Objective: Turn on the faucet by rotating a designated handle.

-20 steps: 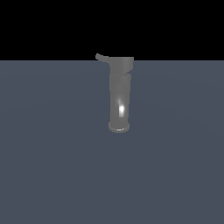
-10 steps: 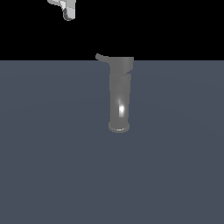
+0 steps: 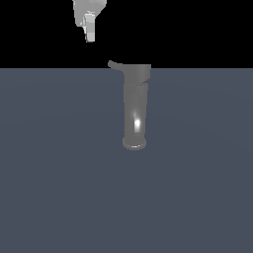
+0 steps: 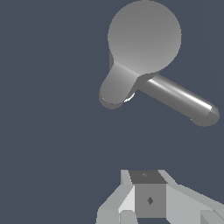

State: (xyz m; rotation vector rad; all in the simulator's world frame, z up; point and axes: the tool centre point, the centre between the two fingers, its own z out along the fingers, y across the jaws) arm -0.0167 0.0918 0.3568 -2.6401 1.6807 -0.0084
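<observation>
The faucet (image 3: 135, 106) stands upright on the grey tabletop (image 3: 49, 188), roughly at the middle of the exterior view. Its handle (image 3: 115, 64) sticks out sideways from the wider top section toward the exterior view's left, so it can be pushed from the side.

The gripper (image 3: 89, 29) hangs in the air above and to the exterior view's left of the handle tip, well apart from it and touching nothing. That placement looks chosen to bring it down beside the handle for a sideways push. It grasps nothing. Whether its jaws are parted or closed, I cannot tell.

1 second ago the gripper was not in view at all. Half a second ago only its tip showed at the top edge. Now it reaches lower and nearer the handle. The faucet and handle have not moved.
</observation>
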